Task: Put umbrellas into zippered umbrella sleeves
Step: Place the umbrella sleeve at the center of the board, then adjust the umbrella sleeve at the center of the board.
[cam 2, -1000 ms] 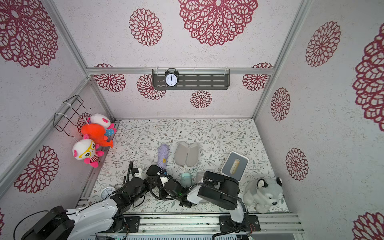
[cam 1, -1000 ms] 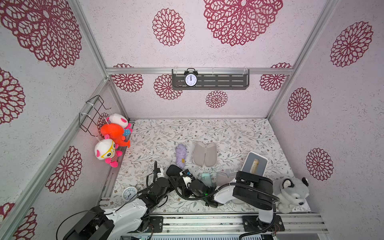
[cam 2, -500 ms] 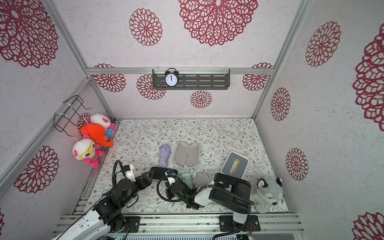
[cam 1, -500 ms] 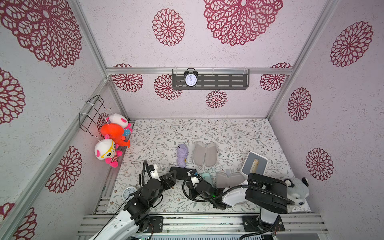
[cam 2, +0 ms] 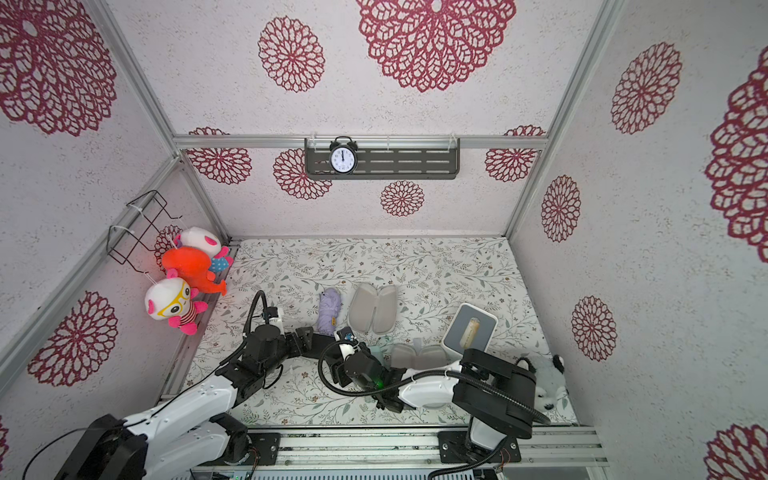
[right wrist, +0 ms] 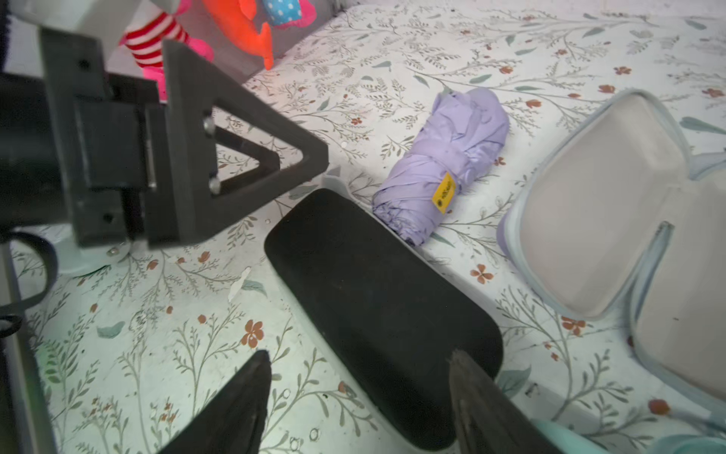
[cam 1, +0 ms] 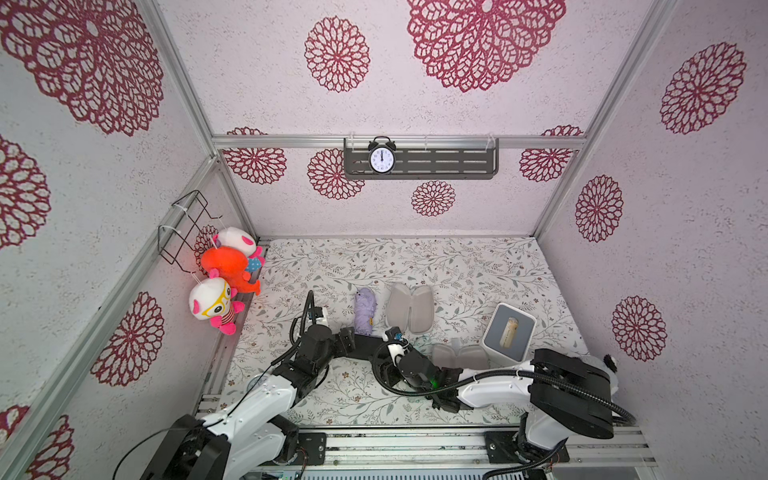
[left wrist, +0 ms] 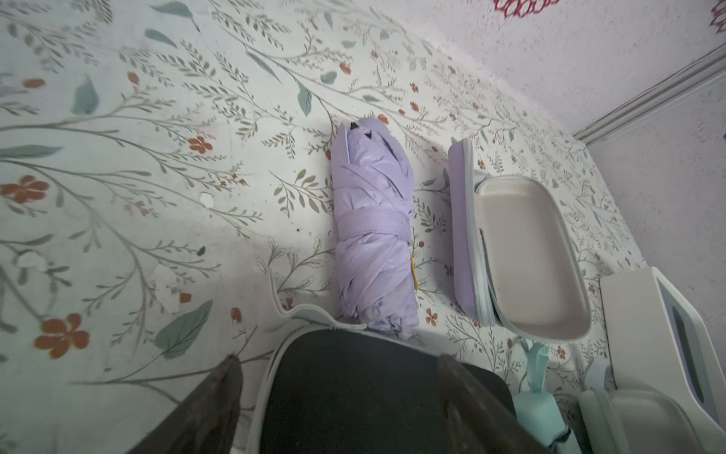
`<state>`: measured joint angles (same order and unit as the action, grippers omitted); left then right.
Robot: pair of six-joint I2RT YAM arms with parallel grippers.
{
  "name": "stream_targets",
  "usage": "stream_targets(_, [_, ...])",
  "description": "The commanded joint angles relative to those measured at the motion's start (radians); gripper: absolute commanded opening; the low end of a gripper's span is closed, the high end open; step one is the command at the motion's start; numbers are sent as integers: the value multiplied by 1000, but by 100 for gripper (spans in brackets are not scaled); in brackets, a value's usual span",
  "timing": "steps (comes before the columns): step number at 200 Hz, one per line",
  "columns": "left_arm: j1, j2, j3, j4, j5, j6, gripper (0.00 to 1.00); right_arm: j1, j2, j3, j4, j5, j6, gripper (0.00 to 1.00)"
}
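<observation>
Left arm [cam 1: 266, 399] and right arm [cam 1: 494, 386] stretched low toward the black sleeve [right wrist: 377, 306], left gripper [left wrist: 341, 359] spread wide at one end, right gripper [right wrist: 355, 355] spread wide at the opposite end

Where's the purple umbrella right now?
In both top views the lilac umbrella lies on the flowery table near the middle, just left of the open lilac case and just beyond the closed black case.
</observation>
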<state>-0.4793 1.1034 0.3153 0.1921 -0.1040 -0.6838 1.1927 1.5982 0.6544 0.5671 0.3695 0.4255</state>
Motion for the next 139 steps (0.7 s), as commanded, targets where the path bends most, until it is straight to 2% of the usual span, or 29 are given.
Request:
stream_targets(1, [11,43,17,115,62,72,77,-55,13,58,-114,-30,-12,75])
stream_targets(28, [25,92,-9,169,90,59,75,-67,37,86,-162,-4,2,78])
stream_targets(64, [38,195,-12,191,134,-6,68,-79,119,153,-170,-71,-5,78])
stream_targets(84, [38,164,-30,170,153,-39,66,-79,143,171,-160,-99,1,75])
stream_targets(111, [36,113,-45,77,118,-69,66,-79,168,161,-117,-156,18,73])
stream_targets(139, [10,86,-118,92,124,-130,64,-81,200,159,-45,-232,-9,74])
